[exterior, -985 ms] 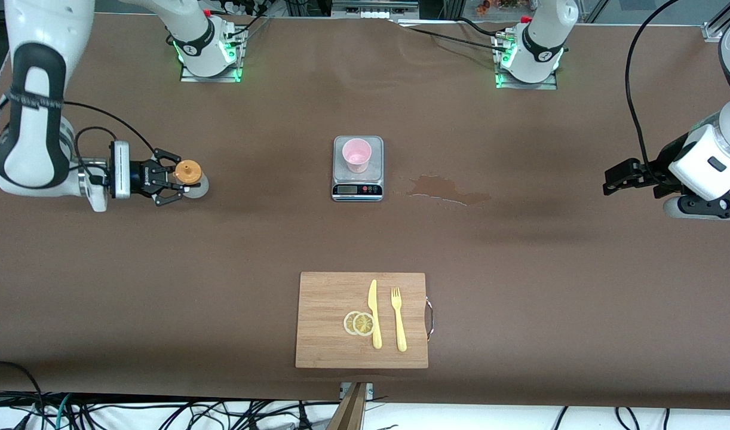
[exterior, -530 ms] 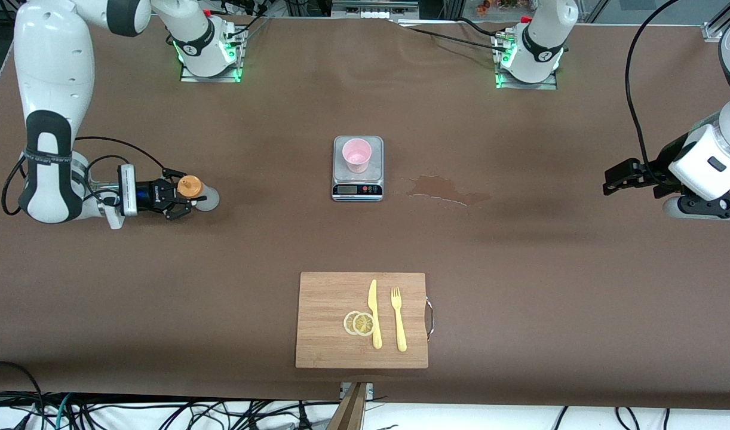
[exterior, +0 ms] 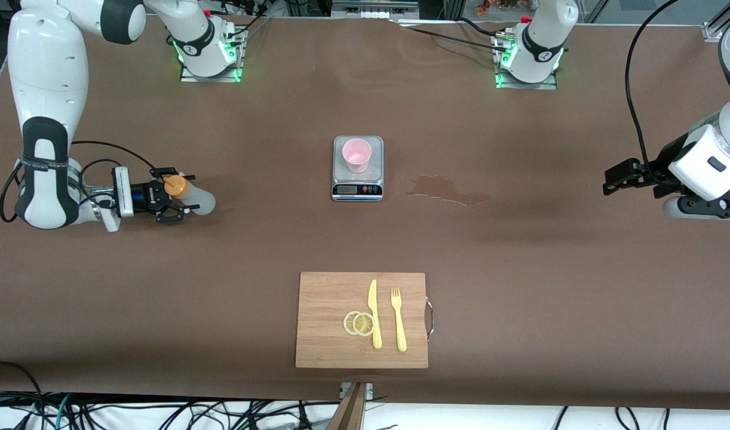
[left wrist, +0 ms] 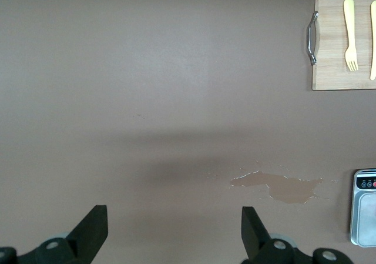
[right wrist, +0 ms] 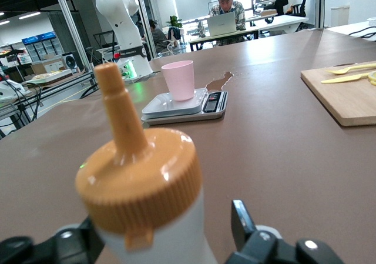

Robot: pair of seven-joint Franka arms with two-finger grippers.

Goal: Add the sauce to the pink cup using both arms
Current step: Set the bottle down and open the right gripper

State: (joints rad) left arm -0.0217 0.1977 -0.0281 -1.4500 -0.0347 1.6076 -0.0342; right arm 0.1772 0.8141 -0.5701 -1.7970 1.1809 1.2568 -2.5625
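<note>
The sauce bottle (exterior: 201,200), whitish with an orange nozzle cap, stands on the table toward the right arm's end, its cap leaning toward the gripper. It fills the lower left of the right wrist view (right wrist: 141,181). My right gripper (exterior: 189,192) is low at the table and open, with a finger on each side of the bottle (right wrist: 164,229). One finger (right wrist: 242,220) stands clear of the bottle's wall. The pink cup (exterior: 356,154) stands upright on the grey scale (exterior: 357,179) at mid-table, also seen in the right wrist view (right wrist: 178,79). My left gripper (exterior: 611,179) waits open and empty over the left arm's end (left wrist: 174,240).
A wet spill (exterior: 448,190) lies beside the scale toward the left arm's end. A wooden cutting board (exterior: 329,322) with lemon slices, a yellow knife and a fork lies nearer the front camera than the scale.
My right gripper has come down toward the table and shifted nearer the front camera. The bottle between its fingers shifted with it, and its cap now leans more toward the gripper. The left arm is still.
</note>
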